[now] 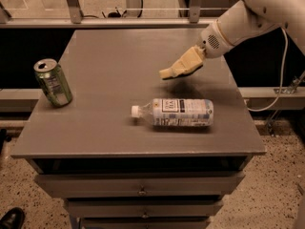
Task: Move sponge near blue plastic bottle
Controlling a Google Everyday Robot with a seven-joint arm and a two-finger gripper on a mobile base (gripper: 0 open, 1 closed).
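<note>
Hovering above the flat grey table (119, 56), the robot's two-finger gripper (179, 69) looks clamped on the small pale yellow soft sponge (167, 73) — carried clear of the surface, likely for setting down beside the clear plastic water bottle (178, 112) lying just below.

Seemingly a lab: beneath the raised gripper (171, 72), a grey drawer cabinet (138, 190) on speckled floor (267, 194), a cable (285, 66) to its right.

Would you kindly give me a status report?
Hand airborne beyond bottle, gripping sponge. Bottle lying on its side. Green can far left, out of the path.
</note>
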